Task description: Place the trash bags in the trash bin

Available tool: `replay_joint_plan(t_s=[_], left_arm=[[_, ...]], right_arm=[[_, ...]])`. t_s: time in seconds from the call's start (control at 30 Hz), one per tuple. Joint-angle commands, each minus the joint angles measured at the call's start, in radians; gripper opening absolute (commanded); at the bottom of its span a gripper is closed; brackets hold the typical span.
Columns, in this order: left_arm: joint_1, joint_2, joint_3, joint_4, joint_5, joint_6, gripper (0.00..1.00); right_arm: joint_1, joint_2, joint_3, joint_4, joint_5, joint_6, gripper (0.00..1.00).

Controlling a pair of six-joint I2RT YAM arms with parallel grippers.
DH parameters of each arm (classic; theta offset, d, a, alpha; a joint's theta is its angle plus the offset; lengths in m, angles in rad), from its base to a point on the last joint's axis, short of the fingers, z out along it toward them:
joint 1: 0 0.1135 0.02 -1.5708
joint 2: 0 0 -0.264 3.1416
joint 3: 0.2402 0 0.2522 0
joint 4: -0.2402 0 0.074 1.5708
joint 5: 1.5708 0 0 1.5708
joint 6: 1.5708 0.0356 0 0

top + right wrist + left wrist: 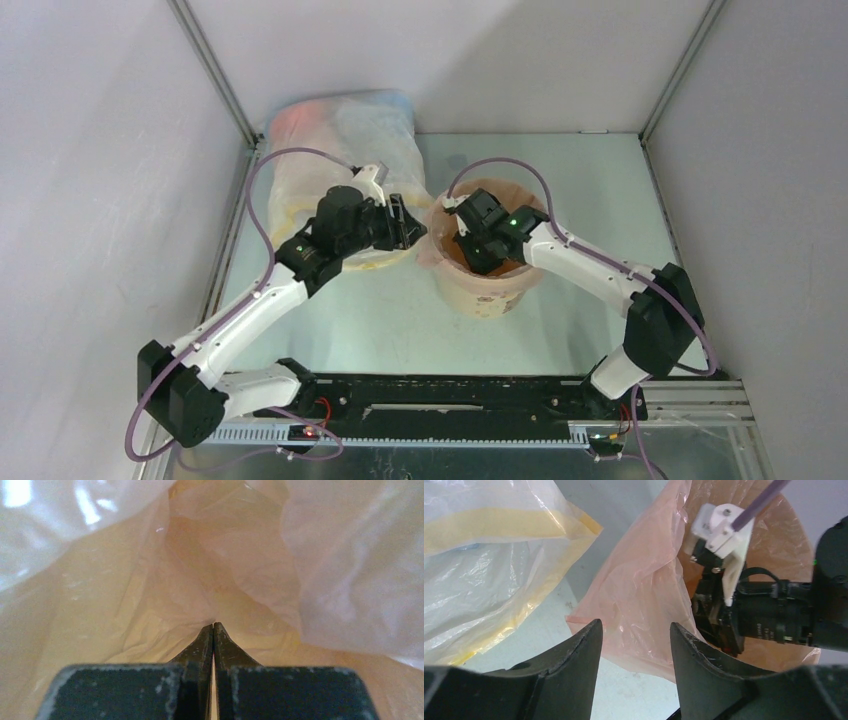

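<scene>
left end effector has its jaws spread apart; right end effector has them pressed together.

Overhead and wrists
We look down over the table; both wrist cameras crowd the trash bag.

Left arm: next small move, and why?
Probably ease the left gripper forward and close on the trash bag where it drapes outside the trash bin: the jaws stand open just short of that flap, while the right gripper is shut inside.
</scene>
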Motion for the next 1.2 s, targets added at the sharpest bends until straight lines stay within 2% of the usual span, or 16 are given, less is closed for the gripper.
replay_joint_plan(t_s=[0.0,0.37,0.73,1.03,1.1,1.17], left_arm=[[-0.011,0.01,0.037,0.026,0.018,0.014,0.59],[-0.019,0.026,0.037,0.036,0.02,0.011,0.59],[-0.019,-0.024,0.04,0.024,0.006,0.01,0.62],[-0.02,-0.037,0.094,-0.03,-0.018,0.009,0.79],[-0.022,-0.014,0.125,-0.056,-0.02,0.012,0.8],[-0.026,0.028,0.172,-0.112,-0.024,0.021,0.76]], right_arm=[[0.008,0.03,-0.038,0.071,0.016,0.027,0.0],[0.007,0.126,-0.14,0.188,-0.024,0.03,0.0],[0.002,0.233,-0.179,0.276,-0.068,0.035,0.0],[0.002,0.202,-0.19,0.277,-0.065,0.037,0.0],[0.004,0.186,-0.193,0.276,-0.068,0.038,0.0],[0.004,0.171,-0.194,0.275,-0.067,0.041,0.0]])
